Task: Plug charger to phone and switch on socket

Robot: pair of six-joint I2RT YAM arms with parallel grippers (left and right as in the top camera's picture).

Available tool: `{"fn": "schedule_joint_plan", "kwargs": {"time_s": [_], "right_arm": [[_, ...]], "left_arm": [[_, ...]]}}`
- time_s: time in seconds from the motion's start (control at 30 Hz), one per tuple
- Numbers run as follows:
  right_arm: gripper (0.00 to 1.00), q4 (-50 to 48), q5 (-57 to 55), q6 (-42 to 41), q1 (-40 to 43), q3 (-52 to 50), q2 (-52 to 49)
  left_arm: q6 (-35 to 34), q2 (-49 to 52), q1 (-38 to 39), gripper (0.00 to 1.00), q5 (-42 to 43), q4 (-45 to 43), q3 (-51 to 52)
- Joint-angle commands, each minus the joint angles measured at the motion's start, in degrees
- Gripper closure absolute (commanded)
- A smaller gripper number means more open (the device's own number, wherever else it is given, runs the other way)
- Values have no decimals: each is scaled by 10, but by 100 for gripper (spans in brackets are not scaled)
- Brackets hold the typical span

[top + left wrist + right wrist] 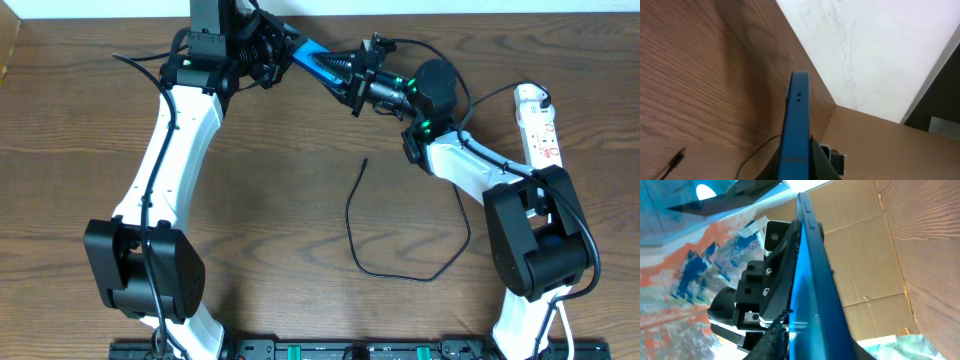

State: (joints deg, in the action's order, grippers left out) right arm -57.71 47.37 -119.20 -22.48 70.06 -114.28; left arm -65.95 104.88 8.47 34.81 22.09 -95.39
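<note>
The phone (pixel 318 60) is up off the tabletop (pixel 270 200) at the back edge, left hand (pixel 285 50) clamped on one end, right hand (pixel 352 80) letting go of the other. Charger (pixel 348 205) lies loose below, tip free, and the socket (pixel 540 125) sits far right

No text, brand, number or sign could be read in any view. The narrow white plastic power strip (pixel 538 125) carried small red markings (pixel 546 140) along its top face, but in the overhead view they were too small to make out as letters or figures. The slim blue-edged rectangular phone (pixel 316 58), well apart from the power strip, showed its blue face in the overhead view and was seen almost edge-on in both wrist views, so nothing on its screen was legible.
</note>
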Motion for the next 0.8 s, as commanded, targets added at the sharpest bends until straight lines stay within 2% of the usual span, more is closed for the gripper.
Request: {"fn": "schedule_joint_plan", "kwargs": {"time_s": [0.0, 0.1, 0.17, 0.33, 0.5, 0.57, 0.7, 0.77], "right_arm": [[69, -5, 10, 16, -9, 18, 4], [61, -5, 10, 16, -9, 18, 4], [51, -5, 10, 16, -8, 18, 4], [3, 3, 10, 17, -8, 18, 4], [1, 13, 10, 21, -6, 18, 4], [1, 23, 10, 49, -3, 18, 4], [1, 51, 10, 124, 12, 18, 4], [1, 84, 10, 149, 22, 18, 4]], "left_arm": [[15, -7, 3, 93, -8, 1, -4], [15, -7, 3, 93, -8, 1, -4], [15, -7, 3, 93, -8, 1, -4], [15, -7, 3, 93, -8, 0, -4], [14, -7, -8, 93, -8, -10, -4], [12, -7, -19, 93, -4, -10, -4], [7, -7, -54, 92, 58, -10, -4], [-17, -7, -75, 92, 97, -10, -4]]}}
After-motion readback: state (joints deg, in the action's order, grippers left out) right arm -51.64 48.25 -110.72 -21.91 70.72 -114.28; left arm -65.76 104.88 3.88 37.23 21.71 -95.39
